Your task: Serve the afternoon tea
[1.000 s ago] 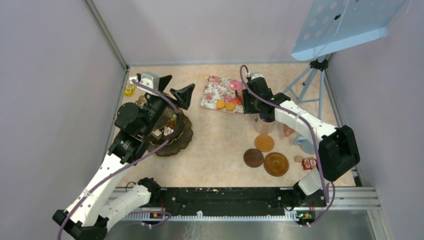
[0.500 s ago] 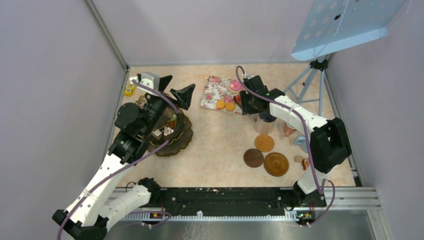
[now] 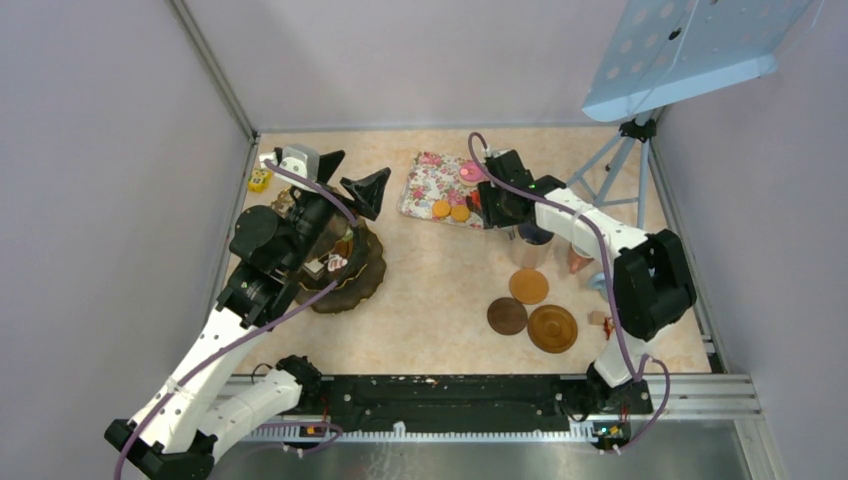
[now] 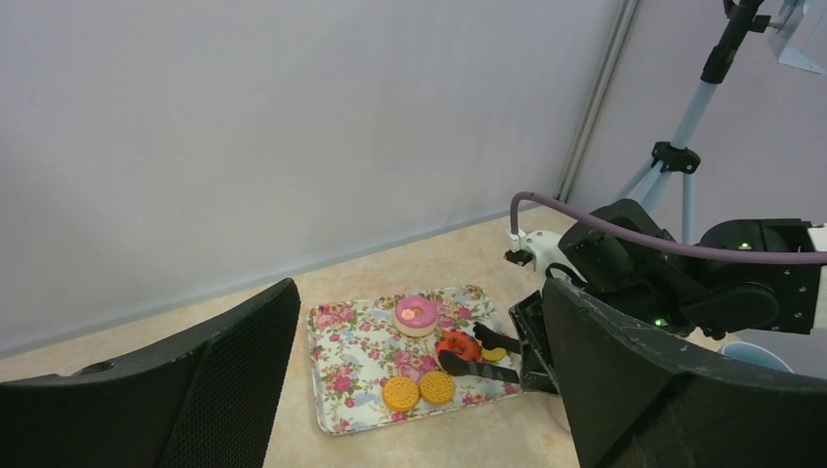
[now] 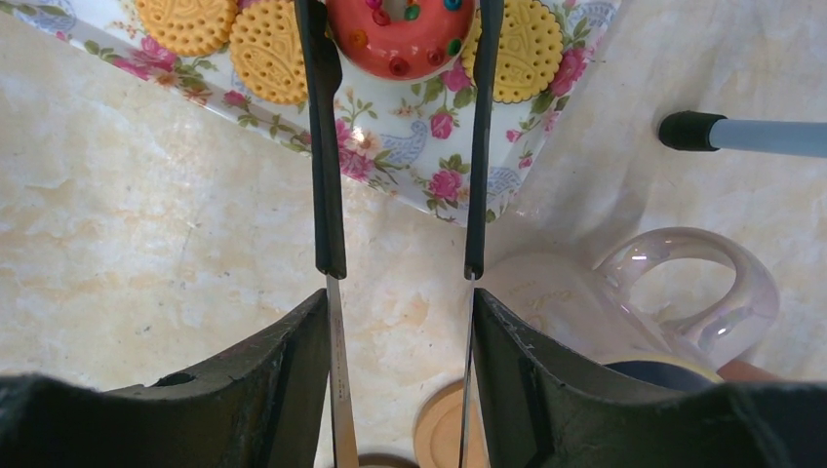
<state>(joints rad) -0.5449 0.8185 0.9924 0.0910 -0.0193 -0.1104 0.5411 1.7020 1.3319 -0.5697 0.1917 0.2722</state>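
Reaching right arm (image 3: 590, 222), tongs (image 5: 322, 146) astride doughnut (image 5: 402, 34)

Plain lilac-grey walls (image 3: 420, 60) close in three sides, with a grey metal post (image 3: 213, 70) in the left corner. The beige marbled tabletop (image 3: 440, 280) is evenly lit. Far right, a light-blue perforated board (image 3: 690, 50) tops a blue-legged tripod (image 3: 637, 128).

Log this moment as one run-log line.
right gripper: holding tongs | tongs: arms either side of red doughnut on floral tray | left gripper: jaws open, empty
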